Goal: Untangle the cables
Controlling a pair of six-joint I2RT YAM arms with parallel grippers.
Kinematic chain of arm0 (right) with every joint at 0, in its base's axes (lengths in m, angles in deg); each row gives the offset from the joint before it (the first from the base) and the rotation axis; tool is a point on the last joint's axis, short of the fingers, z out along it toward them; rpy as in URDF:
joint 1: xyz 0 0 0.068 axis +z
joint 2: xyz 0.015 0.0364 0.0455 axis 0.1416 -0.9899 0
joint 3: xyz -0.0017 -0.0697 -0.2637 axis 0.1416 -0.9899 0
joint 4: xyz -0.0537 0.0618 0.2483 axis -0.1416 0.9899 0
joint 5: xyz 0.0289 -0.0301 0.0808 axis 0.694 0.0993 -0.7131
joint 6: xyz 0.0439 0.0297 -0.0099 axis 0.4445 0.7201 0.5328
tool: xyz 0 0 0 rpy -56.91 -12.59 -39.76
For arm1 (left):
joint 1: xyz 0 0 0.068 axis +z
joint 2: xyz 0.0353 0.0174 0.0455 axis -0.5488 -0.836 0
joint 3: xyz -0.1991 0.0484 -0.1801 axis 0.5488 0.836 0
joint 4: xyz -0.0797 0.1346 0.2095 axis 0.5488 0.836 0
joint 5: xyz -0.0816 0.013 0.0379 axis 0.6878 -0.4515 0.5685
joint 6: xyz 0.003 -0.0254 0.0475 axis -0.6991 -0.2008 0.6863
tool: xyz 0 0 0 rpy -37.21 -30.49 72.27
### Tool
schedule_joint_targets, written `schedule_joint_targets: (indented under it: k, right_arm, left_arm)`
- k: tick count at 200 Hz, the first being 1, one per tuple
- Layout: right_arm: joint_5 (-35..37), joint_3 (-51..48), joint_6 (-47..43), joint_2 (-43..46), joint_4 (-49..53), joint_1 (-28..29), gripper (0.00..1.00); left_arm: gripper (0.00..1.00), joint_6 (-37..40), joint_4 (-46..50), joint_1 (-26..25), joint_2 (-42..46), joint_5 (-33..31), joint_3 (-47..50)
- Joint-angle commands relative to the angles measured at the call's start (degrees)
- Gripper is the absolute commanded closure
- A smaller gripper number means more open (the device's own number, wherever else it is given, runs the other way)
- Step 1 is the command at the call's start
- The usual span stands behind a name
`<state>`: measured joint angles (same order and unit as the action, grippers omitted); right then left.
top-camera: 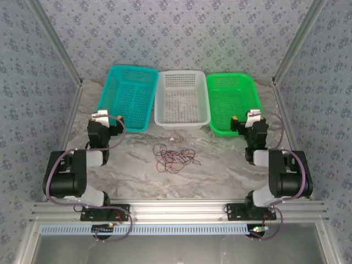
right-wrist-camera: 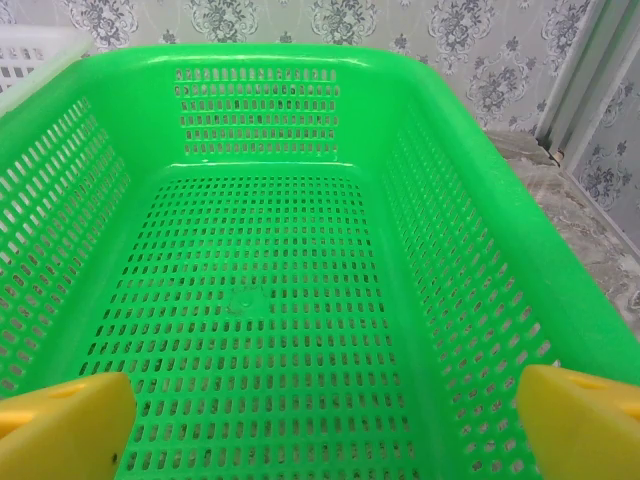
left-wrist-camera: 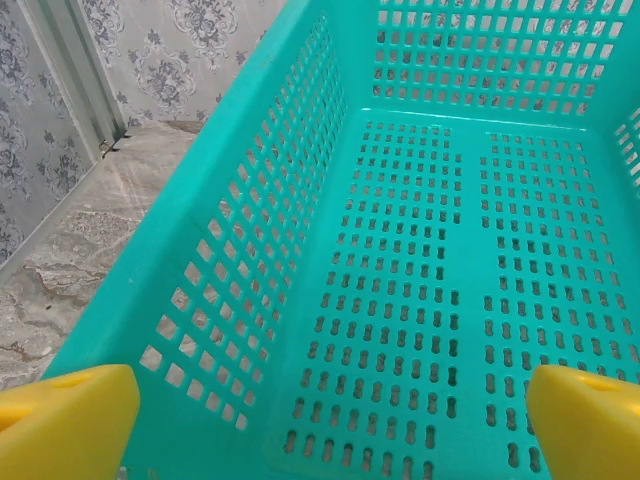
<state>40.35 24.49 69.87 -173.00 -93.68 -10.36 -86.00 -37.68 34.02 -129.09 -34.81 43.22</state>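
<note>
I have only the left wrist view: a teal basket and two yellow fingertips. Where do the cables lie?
Observer: The cables lie tangled on the table, between the two arms and nearer to them than the baskets.
Operator: Is anything in the other baskets?
Observer: No. The white basket and the green basket look empty.
Operator: And the right gripper?
Observer: The right gripper is open, looking into the green basket from its near end.
</note>
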Motion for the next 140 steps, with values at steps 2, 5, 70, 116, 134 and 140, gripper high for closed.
schedule_joint_targets:
  k: [2, 5, 70, 116, 134, 140]
  right_arm:
    - [-0.07, -0.61, 0.96, -1.56, 6.77, 0.18, 0.0]
    - [-0.04, -0.61, 0.92, -1.54, 6.73, 0.15, 0.0]
    - [-1.09, -0.61, 1.29, -1.5, 6.81, -0.46, 0.0]
    - [-1.35, -0.57, 1.34, -1.52, 6.81, -0.67, 0.0]
    - [-1.31, -0.53, 1.34, -1.5, 6.86, -0.65, 0.0]
    - [-1.33, -0.59, 1.35, -1.5, 6.86, -0.63, 0.0]
  left_arm:
    - [0.01, 0.49, 5.56, -0.09, -1.81, -1.38, 0.26]
    - [0.01, 0.51, 5.56, -0.09, -1.77, -1.38, 0.26]
    - [0.0, 0.45, 5.54, -0.05, -1.76, -1.38, 0.21]
    - [0.01, 0.52, 5.56, -0.09, -1.82, -1.38, 0.26]
    - [0.01, 0.44, 5.55, -0.03, -1.83, -1.38, 0.22]
    - [0.01, 0.43, 5.56, -0.07, -1.75, -1.38, 0.21]
